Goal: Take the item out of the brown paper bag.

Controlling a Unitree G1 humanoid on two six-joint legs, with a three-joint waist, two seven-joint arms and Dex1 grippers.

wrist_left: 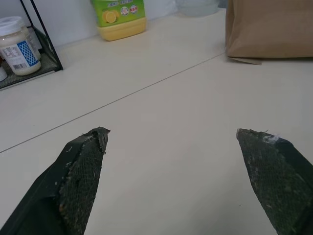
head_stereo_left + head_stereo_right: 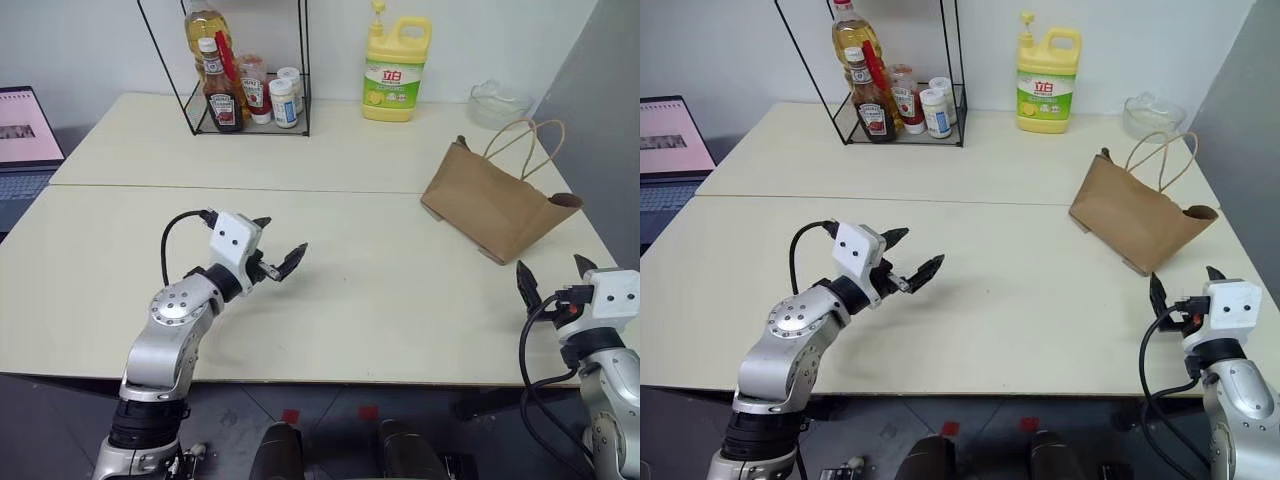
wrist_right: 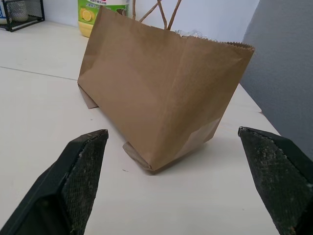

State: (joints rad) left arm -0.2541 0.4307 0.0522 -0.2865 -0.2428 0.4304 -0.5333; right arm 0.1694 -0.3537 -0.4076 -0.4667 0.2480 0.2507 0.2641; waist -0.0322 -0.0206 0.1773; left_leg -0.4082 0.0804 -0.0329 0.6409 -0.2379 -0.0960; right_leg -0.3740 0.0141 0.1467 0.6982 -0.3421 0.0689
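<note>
Behind the brown paper bag stands a yellow detergent jug.

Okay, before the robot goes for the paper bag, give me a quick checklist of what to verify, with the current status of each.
1. Right hand open: ok.
2. Left hand open and empty: ok.
3. Brown paper bag within view, standing on the table: ok.
4. Path from right hand to bag free of objects: ok.
5. Bag mouth facing a hand: cannot tell.
6. Item inside the bag: cannot tell, hidden by the paper.
</note>
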